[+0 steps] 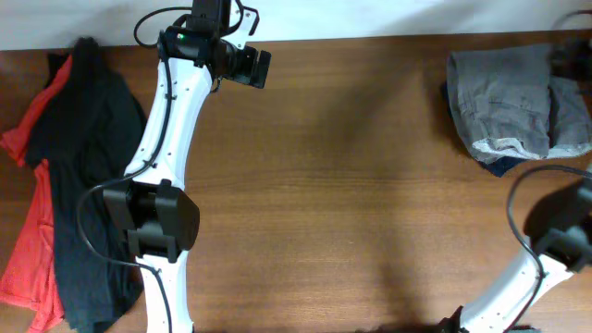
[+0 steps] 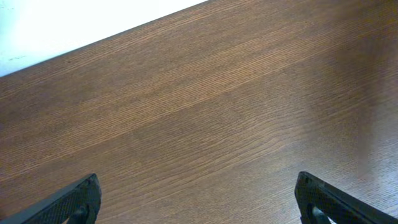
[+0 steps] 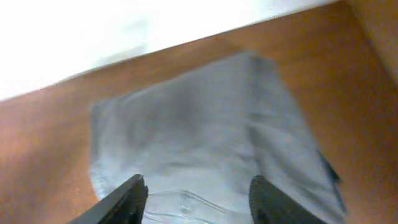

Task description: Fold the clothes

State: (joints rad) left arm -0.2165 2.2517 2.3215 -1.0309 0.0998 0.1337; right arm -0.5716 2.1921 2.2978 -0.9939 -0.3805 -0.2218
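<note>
The grey-brown shorts [image 1: 513, 97] lie folded at the table's far right, on top of a navy garment [image 1: 500, 167]. In the right wrist view the shorts [image 3: 199, 118] fill the middle, pale hem nearest me. My right gripper [image 3: 196, 186] hovers over that hem, open, with nothing between its fingers. Overhead, the right arm's white link and black joint show in front of the shorts. My left gripper [image 1: 257, 67] is at the far edge, left of centre. It is wide open [image 2: 198, 199] over bare wood.
A heap of black [image 1: 88, 166] and red [image 1: 28, 240] garments lies at the table's left side, beside the left arm [image 1: 162, 139]. The brown wooden table [image 1: 351, 185] ends at a white wall along the far edge.
</note>
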